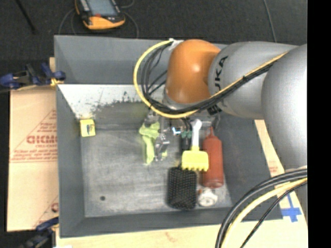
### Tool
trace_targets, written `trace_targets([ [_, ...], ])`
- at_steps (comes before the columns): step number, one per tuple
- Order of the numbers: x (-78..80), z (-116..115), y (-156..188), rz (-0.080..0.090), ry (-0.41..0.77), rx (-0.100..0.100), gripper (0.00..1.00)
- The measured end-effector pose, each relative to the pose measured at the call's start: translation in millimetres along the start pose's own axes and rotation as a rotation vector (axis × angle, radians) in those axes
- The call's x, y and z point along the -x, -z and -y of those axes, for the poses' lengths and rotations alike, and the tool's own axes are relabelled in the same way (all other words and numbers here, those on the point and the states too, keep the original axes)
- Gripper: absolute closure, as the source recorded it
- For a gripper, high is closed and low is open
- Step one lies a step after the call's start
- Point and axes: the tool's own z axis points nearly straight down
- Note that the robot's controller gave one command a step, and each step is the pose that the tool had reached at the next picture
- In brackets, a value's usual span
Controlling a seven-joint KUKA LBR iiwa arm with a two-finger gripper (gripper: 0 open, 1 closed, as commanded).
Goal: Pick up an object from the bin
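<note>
Camera view: looking down on a pale green, crumpled soft thing [148, 141] lying near the middle of the grey metal bin [114, 185], on its bare floor. Judging this the likeliest thing for the pick, as the one nearest the two-finger gripper [162, 150]. Placing that gripper low in the bin, just to the view's right of the green thing, touching it or very nearly so, and not being able to tell which. Not being able to tell the gripper's state either, parted or closed, with the wrist's orange domed cover [190, 71] and its cables crowding above. Noting the green thing's long axis running roughly from the view's top to its bottom, alongside the gripper rather than under it, and so reckoning on a small shift toward the view's left before any closing. Moving outward: finding a yellow ridged block [195, 160] just right of the gripper, a black mesh-like oblong [182, 188] touching that block from below, and a red plastic bottle [213, 161] with a pointed red nozzle lying lengthwise beside both. Spotting a small yellow cube [87, 128] well apart near the left wall, its dark label too small for reading. Reading only the letters "UKA" on the silver arm [269, 81].
</note>
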Motion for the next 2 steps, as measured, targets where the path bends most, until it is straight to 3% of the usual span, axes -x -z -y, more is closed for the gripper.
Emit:
trace_targets([
  [1,6.5,48.7,-48.5,0.004,-0.225,0.006,1.00],
  [2,6.7,48.3,-47.5,0.005,-0.223,0.005,1.00],
])
